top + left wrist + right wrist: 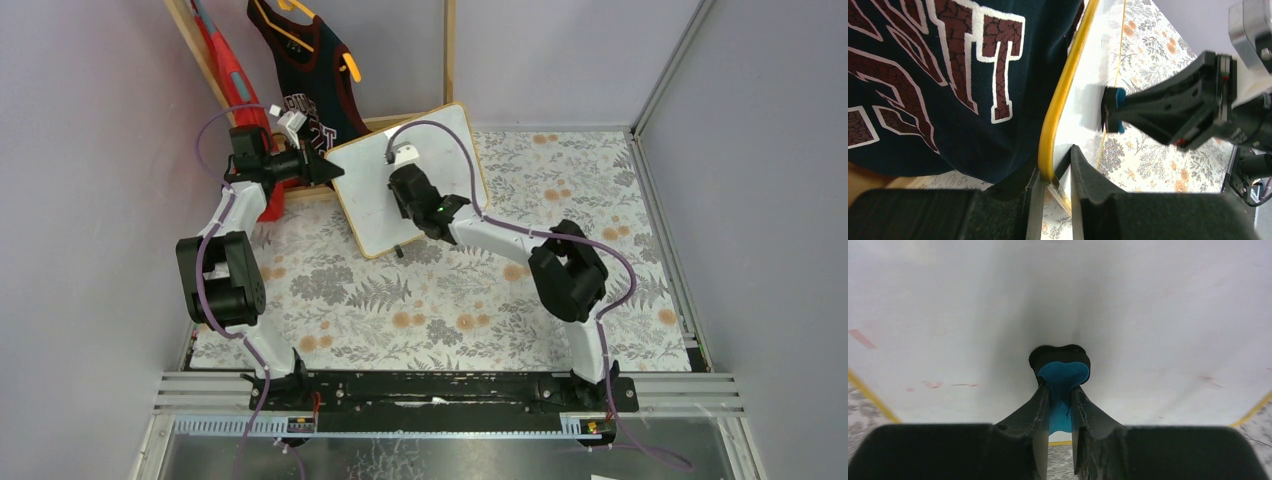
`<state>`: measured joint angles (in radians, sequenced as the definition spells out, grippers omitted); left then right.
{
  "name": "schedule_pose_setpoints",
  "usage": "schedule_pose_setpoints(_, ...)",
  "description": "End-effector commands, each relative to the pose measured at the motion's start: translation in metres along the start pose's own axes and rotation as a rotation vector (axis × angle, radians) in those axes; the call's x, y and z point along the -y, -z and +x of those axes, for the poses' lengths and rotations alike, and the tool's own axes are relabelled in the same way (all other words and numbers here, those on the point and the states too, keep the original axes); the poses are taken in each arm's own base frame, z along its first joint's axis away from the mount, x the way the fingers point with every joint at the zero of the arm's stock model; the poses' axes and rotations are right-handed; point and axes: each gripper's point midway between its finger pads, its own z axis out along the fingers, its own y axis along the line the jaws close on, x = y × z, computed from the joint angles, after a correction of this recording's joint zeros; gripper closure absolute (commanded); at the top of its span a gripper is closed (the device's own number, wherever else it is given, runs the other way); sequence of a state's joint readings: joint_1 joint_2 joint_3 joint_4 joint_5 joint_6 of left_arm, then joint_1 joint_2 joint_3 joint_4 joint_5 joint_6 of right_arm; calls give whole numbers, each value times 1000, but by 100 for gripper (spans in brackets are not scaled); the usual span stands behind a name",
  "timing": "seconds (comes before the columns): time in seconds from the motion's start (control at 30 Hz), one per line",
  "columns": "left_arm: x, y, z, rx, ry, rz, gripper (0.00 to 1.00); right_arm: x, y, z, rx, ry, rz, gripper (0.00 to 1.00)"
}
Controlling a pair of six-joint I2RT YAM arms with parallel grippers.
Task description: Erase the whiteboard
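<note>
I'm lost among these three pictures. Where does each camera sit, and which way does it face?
Top: fixed above and behind the robot, looking down on the table; left arm, right arm and the tilted board show.
Left wrist: on the left arm, looking along the left jaws, shut on the board's edge; a jersey behind.
Right wrist: on the right arm, facing the board's face; the right jaws press a blue eraser to it.
Shared: both wrist views show board and eraser; the left one also sees the right jaws.
</note>
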<state>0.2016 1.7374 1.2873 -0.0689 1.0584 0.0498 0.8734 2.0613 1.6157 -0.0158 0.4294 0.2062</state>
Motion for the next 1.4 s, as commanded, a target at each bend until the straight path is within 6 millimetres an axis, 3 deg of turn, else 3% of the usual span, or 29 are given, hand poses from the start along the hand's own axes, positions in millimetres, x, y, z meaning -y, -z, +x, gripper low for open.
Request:
schedule_pose_setpoints(0.0, -24, 0, 32, -73, -33, -108, 100, 56, 5, -20, 48, -34, 138, 100)
schedule_pose_setpoints(0.13, -25, -1, 34, -75, -27, -106, 100, 36, 2, -24, 45, -57, 69, 100)
schedule_pose_setpoints(0.5, -25, -1, 30, -71, -30, -107, 100, -92, 11, -21, 63, 31, -120, 100)
schedule_pose_setpoints(0.63, -24, -1, 30, -70, -32, -106, 100, -107, 8, -10, 44, 23, -147, 100)
schedule_pose_setpoints(0.77, -24, -1, 31, -72, -31, -104, 100, -98, 8, -5, 44, 29, -116, 100)
schedule_pose_setpoints(0.93, -23, -2, 32, -72, -25, -100, 100, -72, 1, -2, 26, 2, -77, 100)
schedule_pose_setpoints(1.2, -23, 0, 32, -74, -34, -108, 100, 1, -7, -8, 15, -50, 23, 100)
schedule_pose_setpoints(1.37, -23, -1, 32, -74, -28, -104, 100, 33, 1, -22, 39, -47, 66, 100)
